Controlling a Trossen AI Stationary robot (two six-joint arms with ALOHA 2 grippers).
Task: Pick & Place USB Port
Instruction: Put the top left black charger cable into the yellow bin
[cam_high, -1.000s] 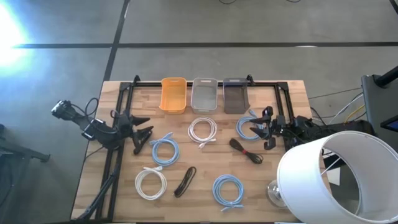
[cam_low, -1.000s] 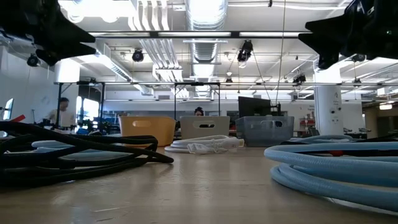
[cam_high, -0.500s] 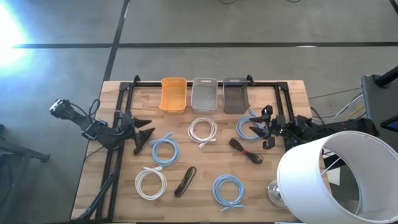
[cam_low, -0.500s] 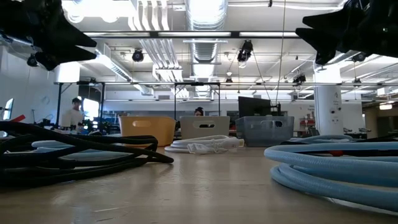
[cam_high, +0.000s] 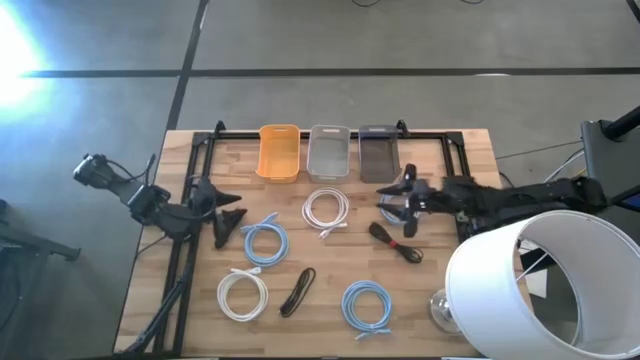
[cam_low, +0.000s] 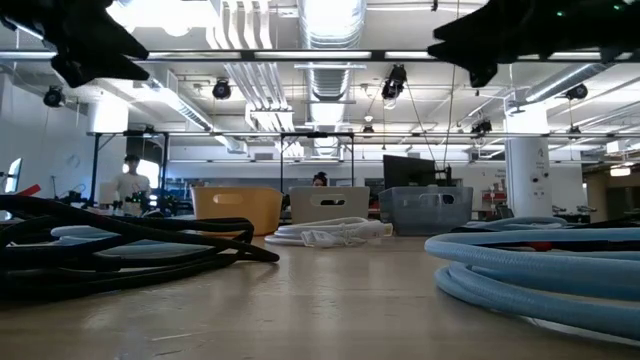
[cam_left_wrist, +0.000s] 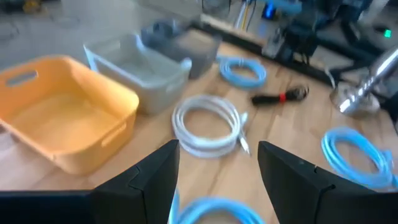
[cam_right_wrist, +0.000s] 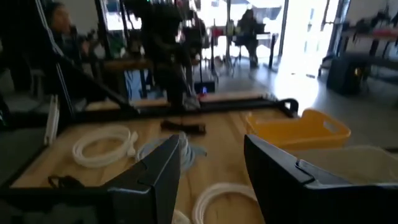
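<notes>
1. One wooden plank table (cam_high: 470, 150) carries everything I see, with a black metal frame (cam_high: 330, 132) running along its far edge and down both sides.
2. Beside it at the near right stands a big white cylindrical lampshade (cam_high: 520, 290).
3. Three plastic bins sit in a row at the far edge: orange bin (cam_high: 279, 152) on the left, light grey bin (cam_high: 330, 152) in the middle, dark grey bin (cam_high: 378, 153) on the right.
4. My left gripper (cam_high: 234, 212) hangs over the left side of the table, near the frame rail, fingers about half open and holding nothing.
5. My right gripper (cam_high: 392, 205) reaches in from the right, above the blue coil (cam_high: 398, 206) in front of the dark grey bin; its fingers are apart and empty.
6. Coiled cables lie across the middle and near table: a white coil (cam_high: 325, 211) in front of the light grey bin, a second blue coil (cam_high: 265, 241) left of centre, a second white coil (cam_high: 243, 295) near left, a third blue coil (cam_high: 367, 305) near right.
7. A black cable bundle with a red tie (cam_high: 396, 243) lies just near of my right gripper; another thin black cable (cam_high: 298, 291) lies between the near coils.
8. I cannot tell which item is the USB port.
</notes>
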